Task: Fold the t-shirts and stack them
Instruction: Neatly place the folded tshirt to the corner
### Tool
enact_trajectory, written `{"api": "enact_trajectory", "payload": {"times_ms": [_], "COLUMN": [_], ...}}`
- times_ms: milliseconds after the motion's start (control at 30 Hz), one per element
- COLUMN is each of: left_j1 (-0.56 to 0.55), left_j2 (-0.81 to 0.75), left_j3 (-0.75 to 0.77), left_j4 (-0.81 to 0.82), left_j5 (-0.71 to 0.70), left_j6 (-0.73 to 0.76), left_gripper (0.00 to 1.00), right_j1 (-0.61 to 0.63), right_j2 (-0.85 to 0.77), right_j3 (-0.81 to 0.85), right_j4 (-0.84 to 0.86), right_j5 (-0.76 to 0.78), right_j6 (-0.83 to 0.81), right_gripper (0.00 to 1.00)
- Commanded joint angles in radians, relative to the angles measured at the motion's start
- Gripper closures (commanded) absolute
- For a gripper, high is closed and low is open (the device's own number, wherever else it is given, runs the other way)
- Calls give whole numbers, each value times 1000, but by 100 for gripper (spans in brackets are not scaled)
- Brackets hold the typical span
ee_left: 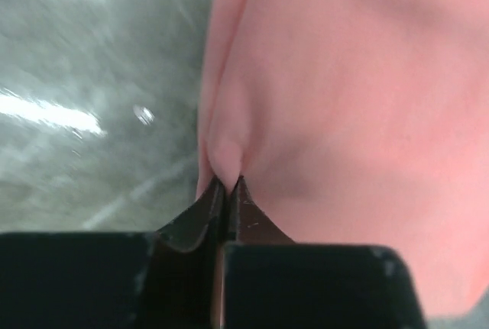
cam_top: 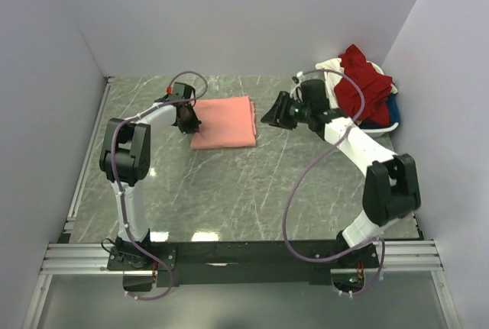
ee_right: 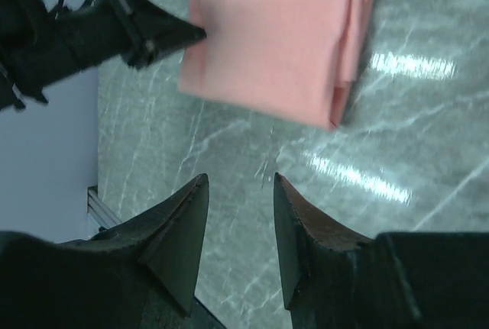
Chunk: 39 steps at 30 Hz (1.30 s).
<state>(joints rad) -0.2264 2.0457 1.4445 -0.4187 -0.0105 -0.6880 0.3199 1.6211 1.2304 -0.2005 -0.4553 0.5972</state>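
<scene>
A salmon-pink t-shirt (cam_top: 224, 121) lies folded into a rectangle on the marble table (cam_top: 229, 191). At its left edge my left gripper (cam_top: 189, 123) is shut, pinching a small fold of the pink cloth (ee_left: 344, 100) between its fingertips (ee_left: 228, 182). My right gripper (cam_top: 271, 115) hovers right of the shirt, open and empty (ee_right: 241, 180), with the pink t-shirt (ee_right: 275, 31) and the left gripper (ee_right: 195, 33) ahead of it. A dark red t-shirt (cam_top: 367, 77), a white one (cam_top: 332, 66) and a blue one (cam_top: 391, 108) are heaped at the back right.
The heaped shirts sit in a white basket (cam_top: 378, 124) in the back right corner. Grey walls close in the table on the left, back and right. A metal rail (cam_top: 229, 256) runs along the near edge by the arm bases.
</scene>
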Motion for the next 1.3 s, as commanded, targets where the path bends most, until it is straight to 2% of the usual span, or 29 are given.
{"api": "enact_trajectory", "payload": {"times_ms": [0,133,167,267,400,633,833,1000,1267], "left_j1": [13,47,62,114,179,304,389,415,444], "left_j2": [45,96,129,191,247,366,433,468,441], "left_j3": [94,224,255,346,433,563,685,763,731], "left_j4": [-100,-158,-178,-216,-151,-109,-114,-118,-97], "left_j5": [-219,-400,-498,-583,-684,-704,-657,-637,-615], "left_j6": [56,123,154,192,272,304,278,278,263], "left_gripper": [99,99,99,99,100,100,100,100,99], "right_j1": [-5,1,-2,2,2,4,2,4,4], "right_j2": [-177,-312,-337,-423,-524,-590,-563,-532,-506], "right_j3": [-89,-238,-259,-327,-387,-433,-424,-430,-434], "right_j4": [67,78,73,47,1,-33,-48,-27,-19], "right_j5": [24,27,30,41,56,37,43,23,46], "right_j6": [12,9,7,-8,-43,-73,-100,-97,-102], "right_gripper": [53,54,54,54,54,54,54,54,54]}}
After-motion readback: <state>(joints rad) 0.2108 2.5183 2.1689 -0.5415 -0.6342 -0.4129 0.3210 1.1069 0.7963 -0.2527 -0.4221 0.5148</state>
